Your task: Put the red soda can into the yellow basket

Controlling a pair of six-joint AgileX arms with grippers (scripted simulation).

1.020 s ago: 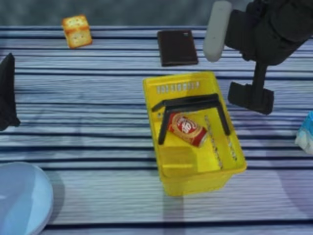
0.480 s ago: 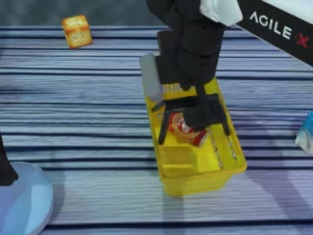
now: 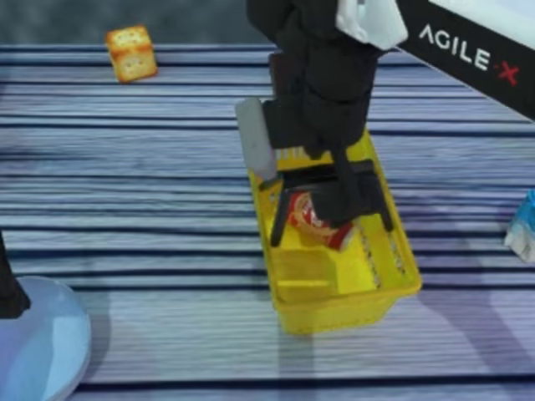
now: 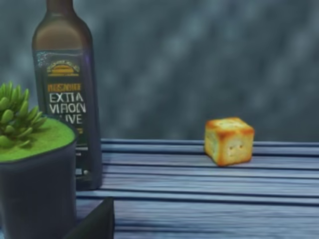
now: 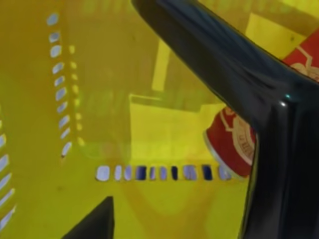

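Observation:
The yellow basket (image 3: 401, 276) stands right of the table's middle, its black handle (image 3: 294, 177) raised across it. Inside it the red soda can (image 3: 311, 219) lies on its side, partly covered by my right arm. My right gripper (image 3: 341, 209) reaches down into the basket, just over the can and beside the handle. In the right wrist view the handle (image 5: 224, 69) crosses close in front, the can (image 5: 233, 144) lies beyond it, and the gripper (image 5: 174, 229) is open with nothing held. My left gripper (image 3: 7, 288) is parked at the left edge, open.
A toast cube (image 3: 131, 52) sits at the back left, also seen as the toast cube (image 4: 229, 141) in the left wrist view. A pale blue plate (image 3: 38, 342) lies front left, a blue carton (image 3: 523, 225) at the right edge. An oil bottle (image 4: 67, 94) and a potted plant (image 4: 30, 164) stand near my left wrist.
My right arm has swung from the back right to over the basket and lowered its gripper beside the handle. My left arm slid toward the front along the left edge. The can stayed still.

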